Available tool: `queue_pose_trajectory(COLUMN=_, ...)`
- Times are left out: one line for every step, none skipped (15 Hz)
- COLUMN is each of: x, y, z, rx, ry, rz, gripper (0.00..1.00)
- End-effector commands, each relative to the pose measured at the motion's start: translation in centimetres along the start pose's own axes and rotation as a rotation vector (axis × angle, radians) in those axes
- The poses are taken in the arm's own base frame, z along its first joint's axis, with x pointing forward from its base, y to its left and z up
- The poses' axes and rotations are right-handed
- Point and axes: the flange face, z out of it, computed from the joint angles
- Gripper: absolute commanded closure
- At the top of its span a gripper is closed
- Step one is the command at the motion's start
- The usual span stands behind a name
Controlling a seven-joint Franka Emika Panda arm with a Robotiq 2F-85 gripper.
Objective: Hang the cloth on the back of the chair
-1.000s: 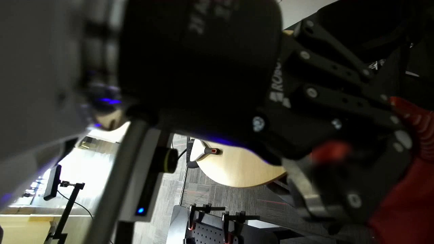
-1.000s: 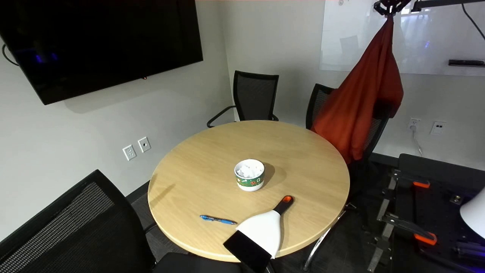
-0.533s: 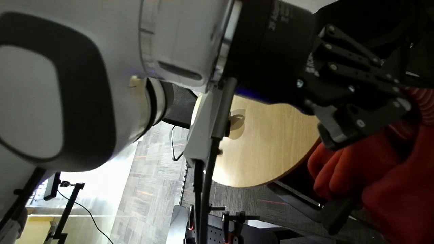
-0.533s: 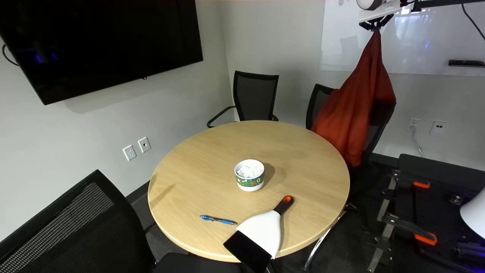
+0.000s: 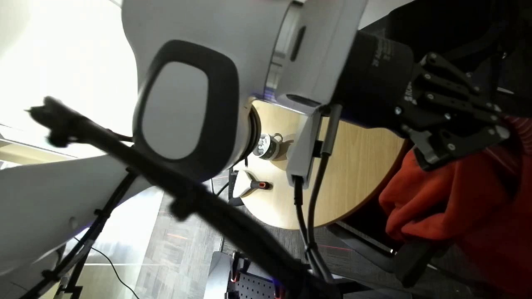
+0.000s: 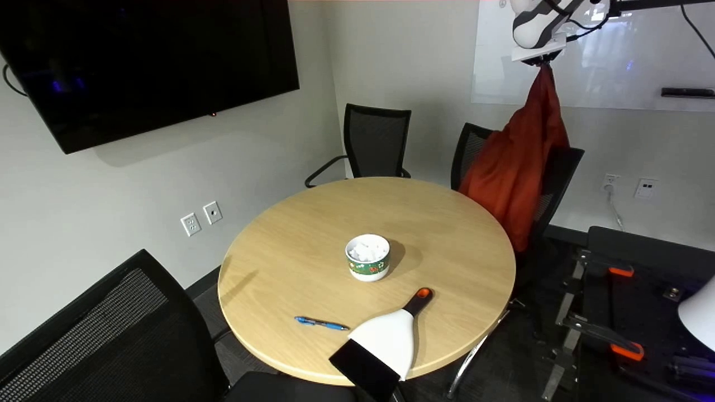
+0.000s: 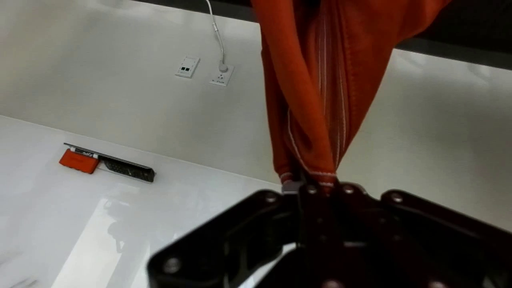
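The orange-red cloth hangs from my gripper and drapes over the back of the black mesh chair at the table's far right. Its lower end hangs down on the table side of the chair. In the wrist view my gripper is shut on a bunched, white-stitched edge of the cloth. The held end is above the top of the chair back. In an exterior view the cloth lies in loose folds below my gripper; the chair is mostly hidden there.
The round table holds a mug with white pieces, a pen and a white scraper. More chairs stand behind and in front. A black bench with clamps stands right. A whiteboard is behind the arm.
My gripper has moved down and to the left in the exterior view showing the whole table, still holding the cloth. The cloth has lowered and slackened over the chair back.
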Motion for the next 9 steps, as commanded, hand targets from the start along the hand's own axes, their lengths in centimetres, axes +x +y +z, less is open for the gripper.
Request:
queue_pose_trajectory(x=-1.8, y=-1.2, z=2.9, rx=-0.004, ry=0.014, rz=-0.018, gripper=0.99)
queue_pose_trajectory(x=-2.6, y=-1.4, z=3.9, rx=-0.011, ry=0.011, rz=-0.038, gripper=0.99)
queue_pose_trajectory(x=-3.4, y=-1.6, z=5.0, rx=-0.018, ry=0.007, rz=-0.063, gripper=0.99)
queue_pose_trajectory(x=-4.0, y=-1.7, z=6.0, rx=-0.022, ry=0.013, rz=-0.076, gripper=0.99)
queue_pose_trajectory(x=-4.3, y=-1.4, z=7.2, rx=-0.033, ry=0.018, rz=-0.091, gripper=0.99)
queue_pose_trajectory(x=-4.6, y=-1.1, z=8.0, rx=-0.038, ry=0.021, rz=-0.099, gripper=0.99)
queue_pose_trajectory(x=-4.5, y=-0.8, z=8.5, rx=-0.035, ry=0.026, rz=-0.095, gripper=0.72)
queue_pose_trajectory(x=-4.2, y=-0.6, z=8.5, rx=-0.029, ry=0.031, rz=-0.084, gripper=0.71)
queue_pose_trajectory(x=-4.1, y=-0.8, z=7.8, rx=-0.019, ry=0.037, rz=-0.073, gripper=0.64)
